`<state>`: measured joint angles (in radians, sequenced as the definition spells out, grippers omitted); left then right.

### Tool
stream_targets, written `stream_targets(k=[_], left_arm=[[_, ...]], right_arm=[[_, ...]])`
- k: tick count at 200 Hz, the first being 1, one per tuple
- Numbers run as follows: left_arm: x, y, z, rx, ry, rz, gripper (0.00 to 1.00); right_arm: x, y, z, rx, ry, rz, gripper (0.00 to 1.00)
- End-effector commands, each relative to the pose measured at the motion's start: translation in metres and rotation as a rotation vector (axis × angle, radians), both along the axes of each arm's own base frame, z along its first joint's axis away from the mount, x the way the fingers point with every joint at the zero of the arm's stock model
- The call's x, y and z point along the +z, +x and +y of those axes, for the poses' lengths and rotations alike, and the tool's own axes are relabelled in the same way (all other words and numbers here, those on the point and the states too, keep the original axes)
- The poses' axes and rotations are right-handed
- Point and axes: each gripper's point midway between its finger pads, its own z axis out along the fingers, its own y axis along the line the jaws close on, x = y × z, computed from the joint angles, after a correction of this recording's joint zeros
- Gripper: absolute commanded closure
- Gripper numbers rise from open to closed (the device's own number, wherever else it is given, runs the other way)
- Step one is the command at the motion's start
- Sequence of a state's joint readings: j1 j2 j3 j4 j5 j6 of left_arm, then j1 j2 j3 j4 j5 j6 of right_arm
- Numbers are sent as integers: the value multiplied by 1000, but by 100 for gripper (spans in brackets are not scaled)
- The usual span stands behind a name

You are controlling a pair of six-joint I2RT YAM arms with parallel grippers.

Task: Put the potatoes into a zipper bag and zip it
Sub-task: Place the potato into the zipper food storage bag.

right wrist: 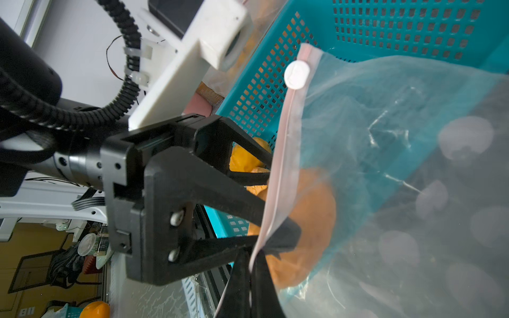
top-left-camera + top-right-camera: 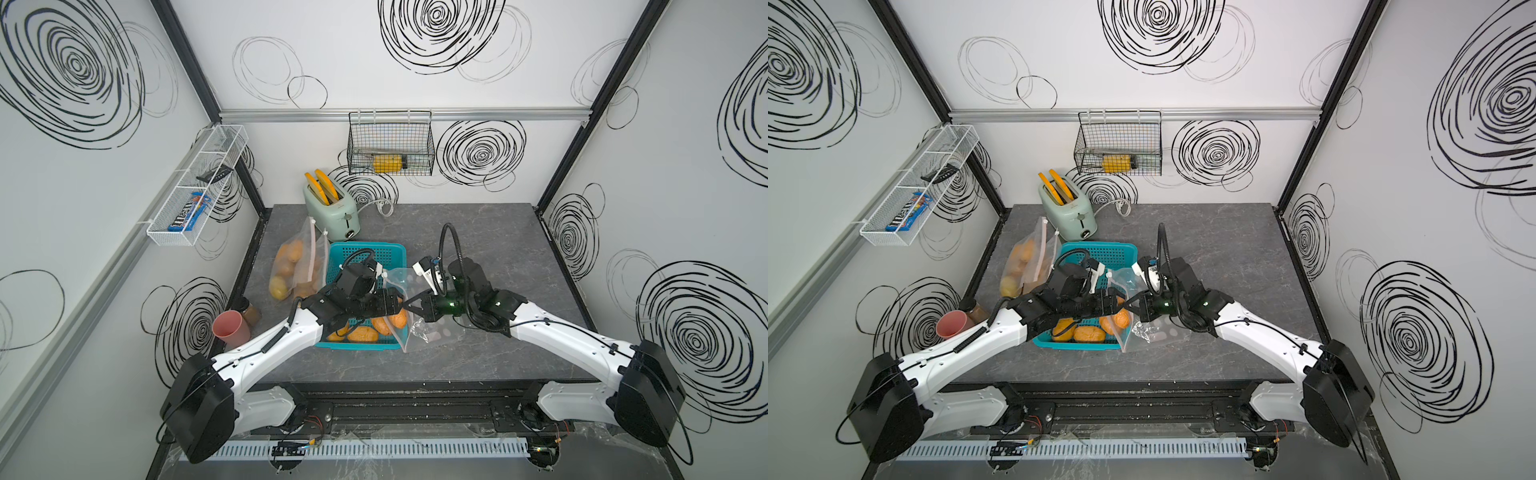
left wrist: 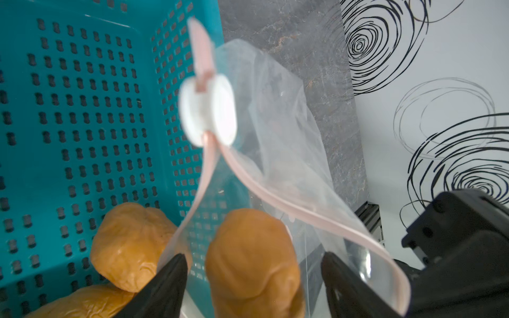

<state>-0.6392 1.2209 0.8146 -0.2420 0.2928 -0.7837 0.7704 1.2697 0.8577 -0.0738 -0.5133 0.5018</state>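
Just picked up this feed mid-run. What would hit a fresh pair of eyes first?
The clear zipper bag is held up mid-table, its rim pinched by the shut right tool, beside the teal basket. The left tool stands open at the bag's mouth with an orange-brown potato between its jaws. Left of the basket lies a second zipper bag, already full of potatoes, near the mint toaster.

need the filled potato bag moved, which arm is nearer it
Left. The left arm passes right beside the filled potato bag; the right arm is beyond the teal basket.
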Motion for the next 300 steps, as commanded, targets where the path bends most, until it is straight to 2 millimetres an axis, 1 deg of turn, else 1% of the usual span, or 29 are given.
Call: stream_targets(k=[1,57,72,83,100,117,127,133,142,153,169,180,182,184,206,214,228,240,254,277,300], left_arm=[[46,-7,-20,-82,-134,-52,16],[67,-17,-17,-118,-145,-81,15],[80,-21,-19,-143,-166,-98,15],[90,-23,-17,-152,-169,-117,15],[113,-27,-13,-168,-172,-168,15],[135,-30,-5,-174,-170,-226,14],[142,-30,2,-163,-154,-255,13],[142,-28,8,-145,-132,-266,13],[138,-23,20,-112,-84,-270,13],[125,-17,34,-68,-19,-261,12],[97,-8,53,-3,75,-220,12],[78,-6,61,19,132,-200,13],[77,-5,61,21,134,-202,13],[72,-6,62,20,142,-193,13],[34,-9,58,-12,179,-137,13],[21,-11,53,-24,196,-124,13],[-2,-12,47,-32,257,-102,13],[-18,-12,42,-23,319,-87,13],[-30,-12,39,22,347,-51,14],[-43,-10,31,52,320,-25,13],[-63,-8,40,78,386,16,13]], right_arm=[[16,6,2,-9,44,-4,100],[14,8,-2,3,80,47,100],[18,9,-4,6,90,60,100],[22,11,-9,2,105,69,100],[28,16,-19,-14,140,76,100],[30,22,-28,-33,158,79,100],[29,25,-32,-48,155,87,100],[29,27,-35,-56,155,90,100],[29,29,-37,-63,156,92,100],[28,30,-39,-72,150,84,100],[24,36,-44,-105,112,59,100],[22,39,-47,-121,90,44,100],[22,39,-47,-124,87,41,100],[21,39,-47,-124,86,41,100],[21,41,-50,-132,82,33,100],[19,42,-51,-135,79,33,100],[17,42,-51,-136,75,35,100],[16,42,-52,-139,71,35,100],[13,42,-54,-144,63,34,100],[11,41,-57,-151,51,28,100],[11,40,-58,-153,51,24,100]])
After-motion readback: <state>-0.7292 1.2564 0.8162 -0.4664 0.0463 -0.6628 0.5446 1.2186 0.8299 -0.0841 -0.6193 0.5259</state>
